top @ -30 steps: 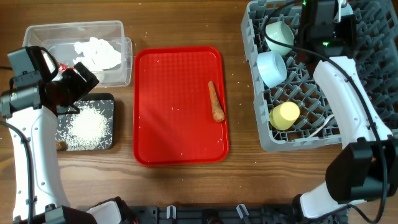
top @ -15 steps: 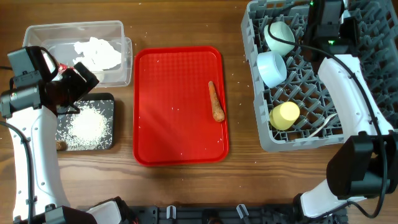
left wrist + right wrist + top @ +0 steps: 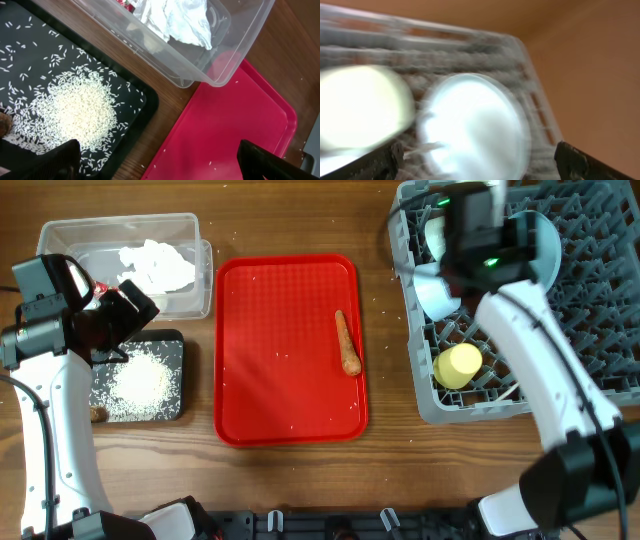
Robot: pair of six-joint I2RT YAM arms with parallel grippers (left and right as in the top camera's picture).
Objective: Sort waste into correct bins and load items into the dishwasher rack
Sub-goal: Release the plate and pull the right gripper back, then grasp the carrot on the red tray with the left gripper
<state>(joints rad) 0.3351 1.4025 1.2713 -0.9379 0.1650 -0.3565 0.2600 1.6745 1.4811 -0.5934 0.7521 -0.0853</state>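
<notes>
On the red tray (image 3: pixel 262 395) lies the carrot (image 3: pixel 346 344).

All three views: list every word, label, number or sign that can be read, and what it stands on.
None can be read in any view.
The small red wrapper in the clear tub shows only a sliver; any print is too small to tell.
The right wrist view of the dishwasher rack is blurred, nothing legible.
</notes>
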